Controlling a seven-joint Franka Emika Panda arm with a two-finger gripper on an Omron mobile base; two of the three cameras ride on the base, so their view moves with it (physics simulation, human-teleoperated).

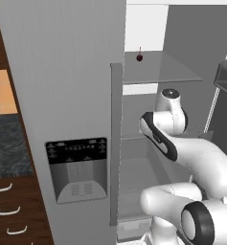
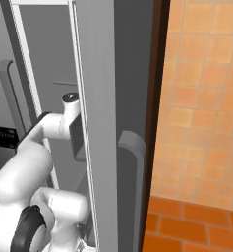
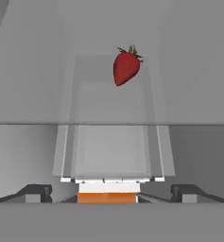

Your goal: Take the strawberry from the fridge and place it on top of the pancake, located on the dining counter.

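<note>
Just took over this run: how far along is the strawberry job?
Done: the fridge stands open and the arm reaches inside. In hand: the open pincer faces the strawberry, which lies on a glass shelf, untouched. Left: grasp it, carry it out, set it on the pancake.

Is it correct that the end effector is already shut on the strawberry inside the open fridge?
No. In the hand view the end effector is open, its two fingertips wide apart, and the strawberry lies untouched ahead of it on a glass shelf. The rest is right: the strawberry is inside the open fridge.
</note>
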